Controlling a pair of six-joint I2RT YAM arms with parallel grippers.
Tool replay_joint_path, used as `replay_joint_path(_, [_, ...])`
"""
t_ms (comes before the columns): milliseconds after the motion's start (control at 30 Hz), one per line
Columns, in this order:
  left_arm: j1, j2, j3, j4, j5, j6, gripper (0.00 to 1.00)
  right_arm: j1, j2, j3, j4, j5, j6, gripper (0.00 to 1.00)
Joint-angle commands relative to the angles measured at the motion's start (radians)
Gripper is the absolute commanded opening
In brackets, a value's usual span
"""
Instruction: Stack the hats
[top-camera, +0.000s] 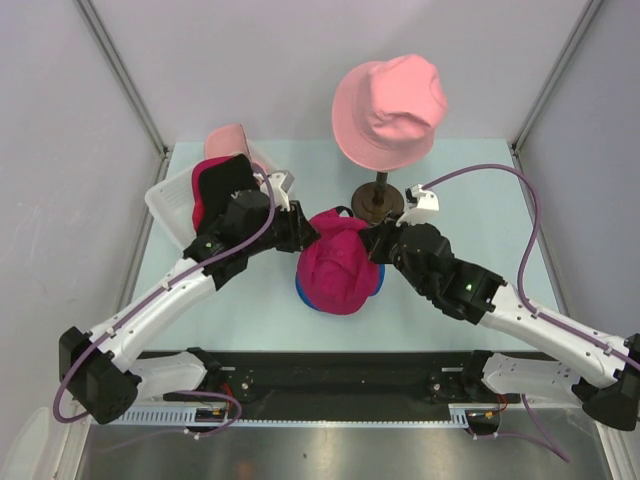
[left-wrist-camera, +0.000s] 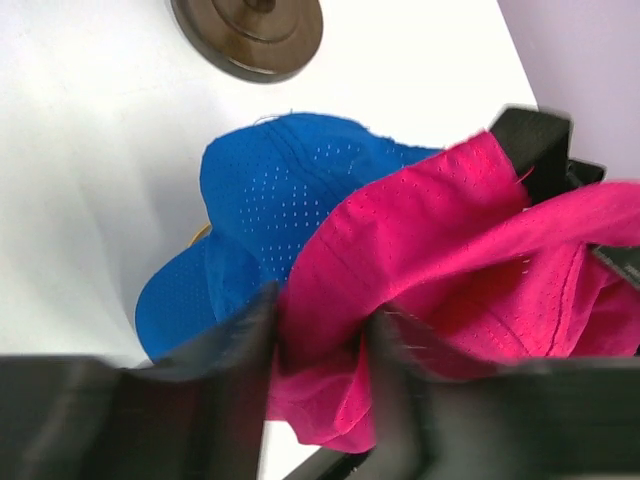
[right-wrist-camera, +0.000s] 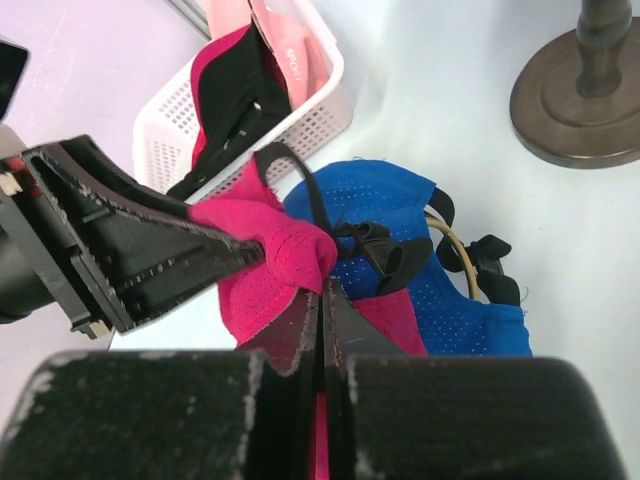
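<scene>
Left gripper (left-wrist-camera: 322, 318) straddles a fold of the magenta cap (top-camera: 338, 265); whether it pinches cannot be told. Just behind it, the white basket (top-camera: 165, 203) holds a light-pink cap (top-camera: 228, 138) and a dark-lined cap (top-camera: 215, 185), both unstacked. Centre: the magenta cap drapes over the blue cap (left-wrist-camera: 270, 190), one pairing judged nearly made. Right gripper (right-wrist-camera: 322, 292) is clenched on the magenta cap's edge. The stand base (top-camera: 378, 200) crowds the far side, the salmon bucket hat (top-camera: 388, 110) waiting on top of the stand; bare table (top-camera: 250, 305) lies toward the arms.

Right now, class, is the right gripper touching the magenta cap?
Touching. The right wrist view shows the right gripper pinching the magenta cap between shut fingers.
</scene>
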Motion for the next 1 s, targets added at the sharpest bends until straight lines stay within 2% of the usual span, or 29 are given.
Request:
replay_joint_path(0, [-0.001,0.001,0.032,0.048,-0.077,-0.003,0.30,-0.016,-0.016,0.006,0.020,0.028,-0.005,0.00])
replay_joint_path(33, [-0.001,0.003,0.030,0.048,-0.085,-0.003,0.26,-0.016,-0.016,0.006,0.017,0.028,-0.014,0.00])
replay_joint_path(67, [-0.001,0.006,0.033,0.051,-0.091,0.002,0.17,-0.017,-0.016,0.006,0.011,0.031,-0.019,0.00])
replay_joint_path(167, [-0.001,0.033,0.045,0.049,-0.098,0.019,0.08,-0.016,-0.013,0.006,-0.011,0.050,-0.032,0.00])
replay_joint_path(233, [0.002,0.058,0.074,0.040,-0.109,0.033,0.07,-0.017,-0.015,0.007,-0.019,0.057,-0.046,0.03])
replay_joint_path(267, [0.005,0.081,0.097,0.034,-0.108,0.037,0.05,-0.017,-0.018,0.009,-0.029,0.057,-0.058,0.08])
replay_joint_path(367, [0.011,0.130,0.154,0.008,-0.094,0.066,0.03,-0.025,-0.053,0.010,-0.033,0.047,-0.093,0.40])
replay_joint_path(400, [0.011,0.142,0.168,0.000,-0.089,0.089,0.03,-0.033,-0.068,0.007,-0.022,-0.014,-0.112,0.55])
replay_joint_path(467, [0.017,0.168,0.212,-0.026,-0.068,0.122,0.03,-0.080,-0.116,0.010,-0.022,-0.088,-0.134,0.63])
replay_joint_path(500, [0.019,0.193,0.223,-0.037,-0.057,0.152,0.02,-0.104,-0.133,0.009,-0.022,-0.173,-0.150,0.67])
replay_joint_path(633, [0.023,0.230,0.259,-0.054,-0.011,0.227,0.00,-0.279,-0.177,-0.003,-0.020,-0.480,-0.176,0.68])
replay_joint_path(667, [0.025,0.231,0.256,-0.046,0.018,0.264,0.00,-0.362,-0.171,-0.006,-0.017,-0.625,-0.181,0.68])
replay_joint_path(767, [0.032,0.239,0.257,-0.023,0.107,0.339,0.00,-0.480,-0.125,-0.026,0.029,-0.845,-0.178,0.68])
replay_joint_path(967, [0.046,0.254,0.268,-0.005,0.208,0.412,0.00,-0.513,-0.010,-0.020,0.122,-0.966,-0.201,0.66])
